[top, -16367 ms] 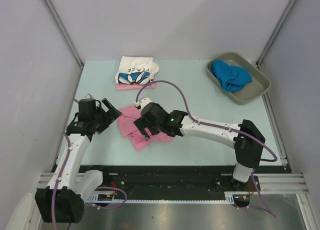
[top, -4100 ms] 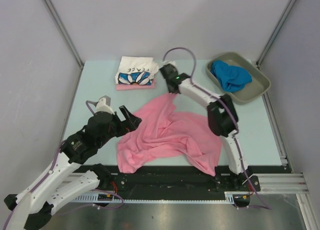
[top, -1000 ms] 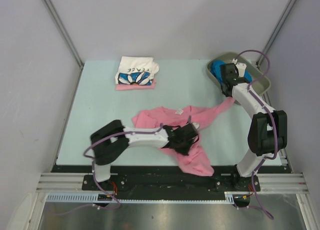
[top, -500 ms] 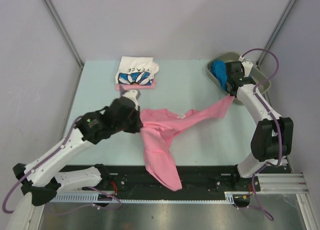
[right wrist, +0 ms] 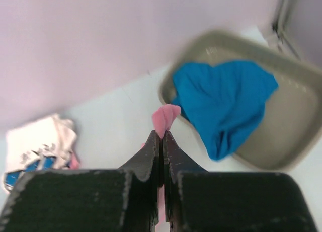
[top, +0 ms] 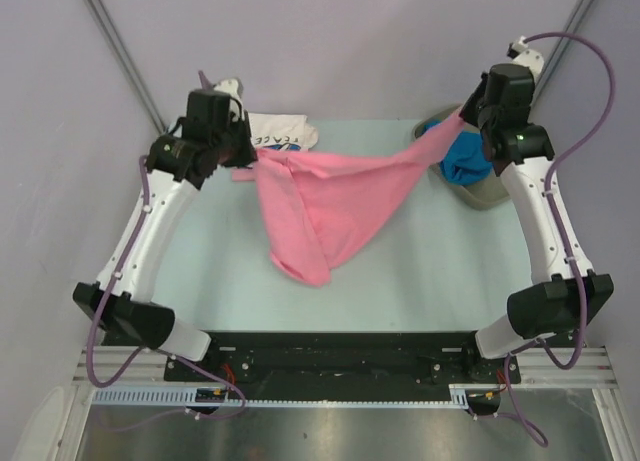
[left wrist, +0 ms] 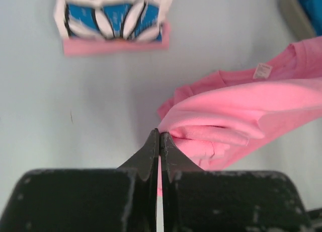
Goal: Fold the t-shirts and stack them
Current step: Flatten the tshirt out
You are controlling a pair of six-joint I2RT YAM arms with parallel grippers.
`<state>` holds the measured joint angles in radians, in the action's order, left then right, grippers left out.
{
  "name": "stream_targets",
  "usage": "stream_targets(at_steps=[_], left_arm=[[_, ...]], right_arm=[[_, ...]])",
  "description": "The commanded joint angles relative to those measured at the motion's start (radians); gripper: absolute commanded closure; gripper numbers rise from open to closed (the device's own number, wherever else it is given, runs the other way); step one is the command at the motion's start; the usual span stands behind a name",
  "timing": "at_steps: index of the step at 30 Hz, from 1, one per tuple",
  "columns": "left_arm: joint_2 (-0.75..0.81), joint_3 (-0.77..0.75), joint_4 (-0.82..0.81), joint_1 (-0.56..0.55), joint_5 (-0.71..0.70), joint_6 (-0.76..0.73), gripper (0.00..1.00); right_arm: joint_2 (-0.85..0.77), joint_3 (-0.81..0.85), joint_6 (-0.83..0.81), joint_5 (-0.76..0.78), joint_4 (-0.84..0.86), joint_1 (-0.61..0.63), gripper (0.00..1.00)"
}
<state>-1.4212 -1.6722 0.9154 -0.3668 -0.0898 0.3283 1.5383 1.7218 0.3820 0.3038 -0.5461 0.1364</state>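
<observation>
Pink shirt (top: 330, 196) is up in the air, strung between my two claws above the counter (top: 200, 271)! My left claw (left wrist: 159, 139) has its fingers pressed together on one bunched edge, high at the far left. My right claw (right wrist: 161, 136) is clamped just as tight on the other end, up over the tray (right wrist: 289, 121). The cloth sags in the middle, and I can't tell whether its low fold touches the counter. Blue shirt (right wrist: 226, 101) lies crumpled in the tray below my right claw. Printed shirt (left wrist: 113, 15) lies folded on a second pink shirt (left wrist: 115, 45), beyond my left claw.
</observation>
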Motion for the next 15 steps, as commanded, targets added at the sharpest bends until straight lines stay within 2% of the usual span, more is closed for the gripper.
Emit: stream_targets(at_steps=[1,4,6,7,9,10,11,13,14,15], left_arm=[[-0.044,-0.340,-0.035,0.060,0.110,-0.139,1.00],[-0.103,-0.565,0.022,0.113,0.169,-0.155,1.00],[-0.125,-0.685,0.060,0.141,0.246,-0.166,1.00],[-0.110,-0.686,0.085,0.147,0.271,-0.178,1.00],[-0.040,-0.511,0.041,0.146,0.297,-0.178,0.99],[0.057,-0.415,0.016,0.146,0.314,-0.173,0.99],[0.121,-0.201,-0.010,0.146,0.321,-0.144,0.98],[0.300,0.027,-0.107,0.146,0.369,-0.117,0.94],[0.348,0.216,-0.127,0.146,0.390,-0.097,0.92],[0.388,0.298,-0.147,0.144,0.412,-0.092,0.91]], right_arm=[[-0.110,0.099,-0.066,-0.011,0.126,0.003,1.00],[-0.164,0.137,-0.072,-0.011,0.094,0.009,1.00],[-0.239,0.075,-0.078,-0.011,0.087,0.037,1.00],[-0.272,0.040,-0.077,0.020,0.090,0.049,1.00],[-0.387,-0.104,-0.080,0.023,0.094,0.086,1.00],[-0.426,-0.149,-0.063,0.023,0.084,0.101,1.00],[-0.481,-0.200,-0.055,0.024,0.071,0.114,1.00],[-0.524,-0.304,-0.025,0.023,-0.020,0.170,1.00],[-0.538,-0.335,-0.008,0.034,-0.053,0.196,1.00],[-0.573,-0.405,0.003,0.056,-0.108,0.231,1.00]])
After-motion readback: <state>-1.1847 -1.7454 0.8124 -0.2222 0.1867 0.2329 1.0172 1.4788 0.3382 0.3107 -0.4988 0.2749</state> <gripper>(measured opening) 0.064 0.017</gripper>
